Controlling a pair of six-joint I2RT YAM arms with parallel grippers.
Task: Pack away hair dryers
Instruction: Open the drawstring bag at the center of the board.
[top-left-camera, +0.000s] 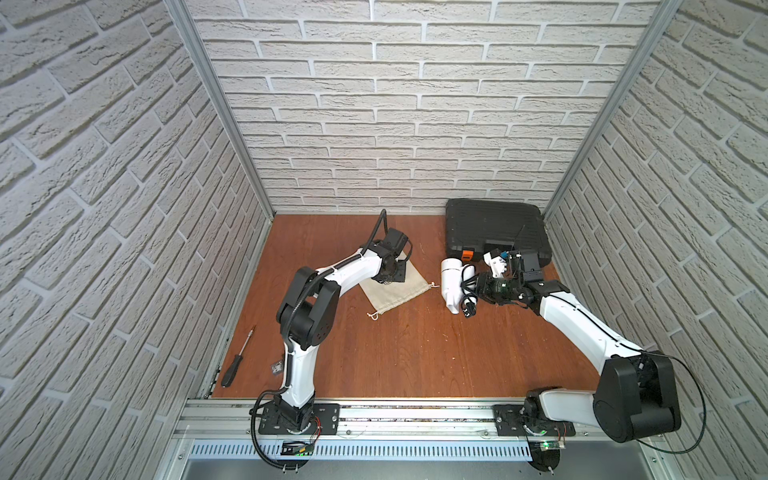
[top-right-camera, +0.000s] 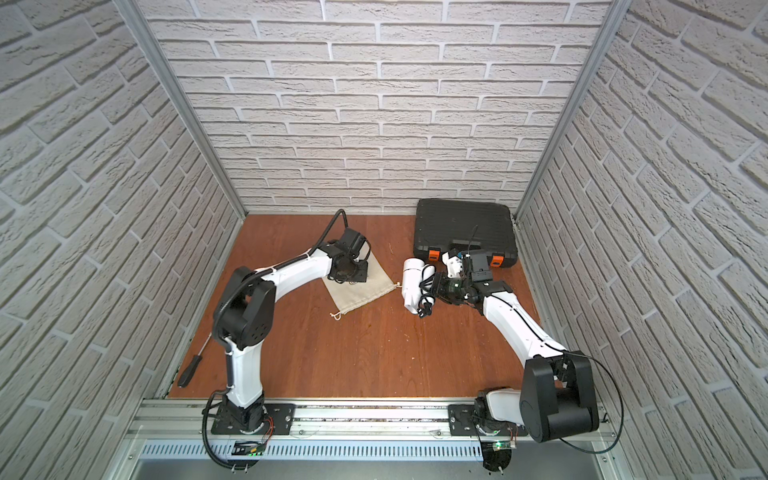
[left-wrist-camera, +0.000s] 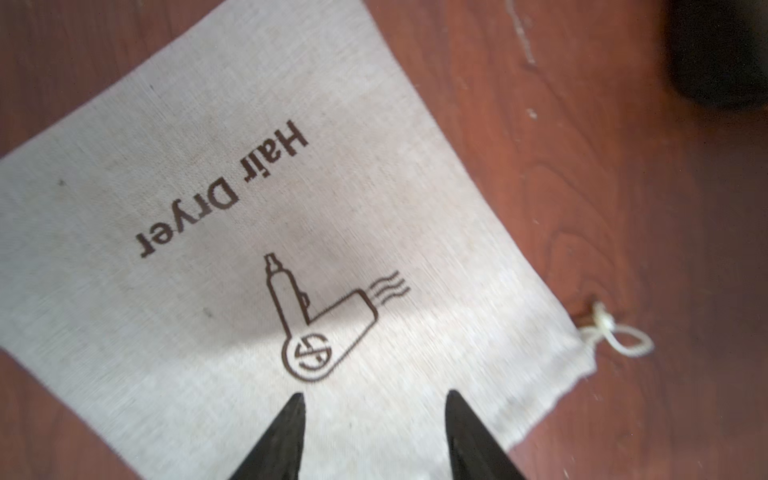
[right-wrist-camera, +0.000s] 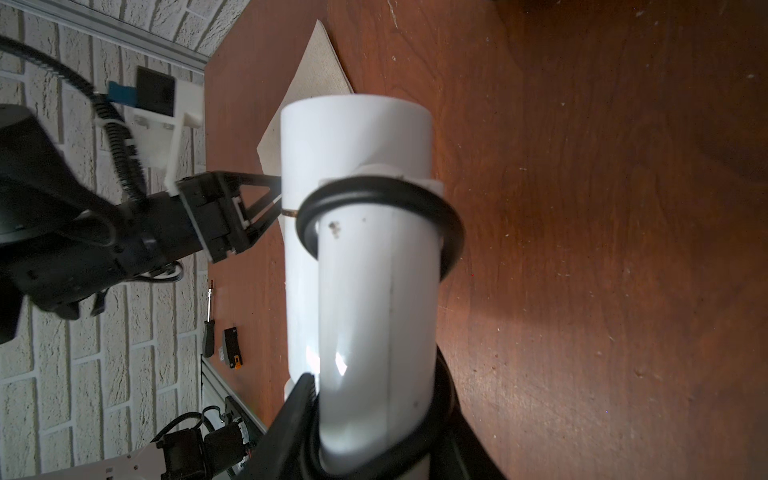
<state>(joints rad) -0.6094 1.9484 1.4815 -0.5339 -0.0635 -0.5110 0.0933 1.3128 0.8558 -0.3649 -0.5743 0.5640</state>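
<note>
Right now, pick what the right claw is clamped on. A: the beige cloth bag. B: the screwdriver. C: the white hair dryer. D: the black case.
C: in the right wrist view the right claw is closed around the handle of the hair dryer, whose white barrel stands out beyond it.

The hair dryer (top-left-camera: 449, 279) is plain white, its cord (top-left-camera: 469, 308) black. The cloth bag (left-wrist-camera: 249, 187) is beige with brown letters and a brown dryer drawing. The table (top-left-camera: 415, 353) is red-brown with wood grain. At 1 o'clock on it the ribbed case (top-left-camera: 494, 226) is black with orange latches; at 8 o'clock the screwdriver (top-left-camera: 237, 358) has a black handle. The walls (top-left-camera: 395, 104) show a pale brick pattern.
</note>
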